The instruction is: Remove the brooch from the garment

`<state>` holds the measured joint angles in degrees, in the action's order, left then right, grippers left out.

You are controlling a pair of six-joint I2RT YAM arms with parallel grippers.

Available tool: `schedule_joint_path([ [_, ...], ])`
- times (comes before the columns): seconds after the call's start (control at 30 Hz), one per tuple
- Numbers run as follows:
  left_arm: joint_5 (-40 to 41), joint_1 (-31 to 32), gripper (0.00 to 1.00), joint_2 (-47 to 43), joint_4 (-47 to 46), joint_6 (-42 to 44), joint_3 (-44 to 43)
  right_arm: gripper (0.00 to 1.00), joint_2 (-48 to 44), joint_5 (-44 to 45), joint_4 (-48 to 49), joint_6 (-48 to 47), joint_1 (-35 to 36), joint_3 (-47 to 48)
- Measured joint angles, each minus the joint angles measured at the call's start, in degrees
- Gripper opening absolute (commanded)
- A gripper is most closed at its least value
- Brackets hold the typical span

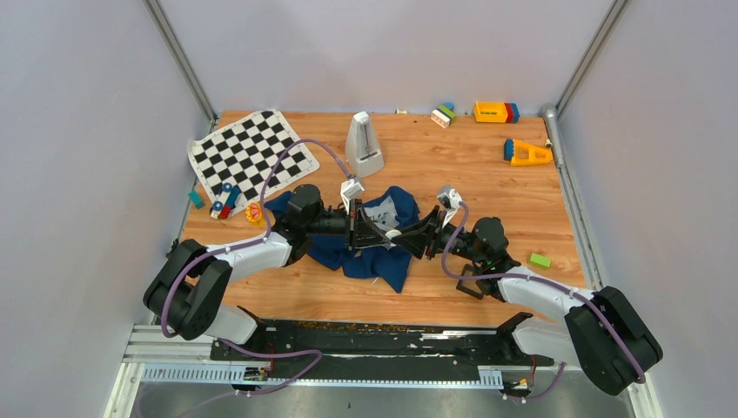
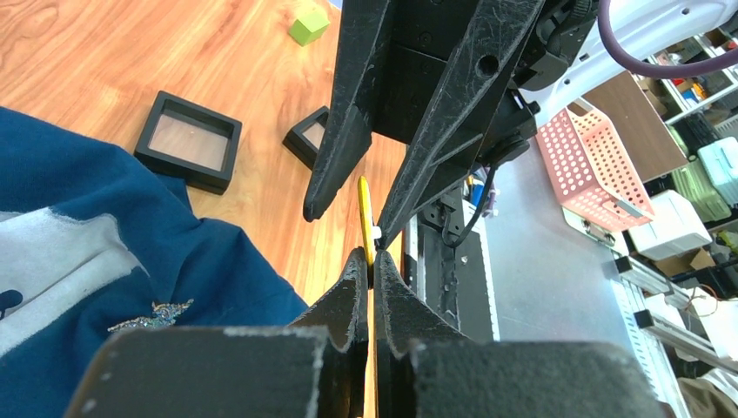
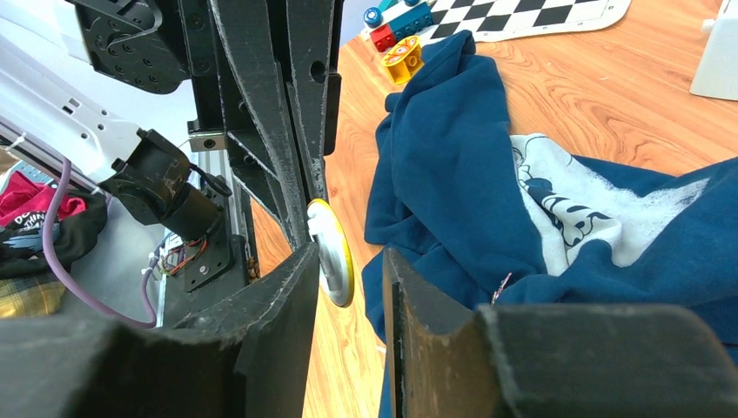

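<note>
Pinching what, the left pincer? asks one watcher.
The brooch, says the other: a small round yellow-rimmed disc, gripped at its edge between tips pressed together, held clear of the shirt, above it.
And the right pincer?
Spread, one finger on each side of the disc; whether either touches it cannot be told.
The shirt?
Navy, crumpled on the bench, print patch up, beneath both arms. A black frame lies on the wood just beside it; a green block sits beyond.
</note>
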<state>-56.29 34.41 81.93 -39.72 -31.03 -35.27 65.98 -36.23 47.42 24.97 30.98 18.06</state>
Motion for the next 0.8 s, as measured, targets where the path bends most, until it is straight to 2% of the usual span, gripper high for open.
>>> schedule_joint_path([
  [0.8, 2.86, -0.17, 0.00, 0.46, -1.81, -0.22, 0.00, 0.30, -0.20, 7.87, 0.85, 3.54, 1.20, -0.42],
])
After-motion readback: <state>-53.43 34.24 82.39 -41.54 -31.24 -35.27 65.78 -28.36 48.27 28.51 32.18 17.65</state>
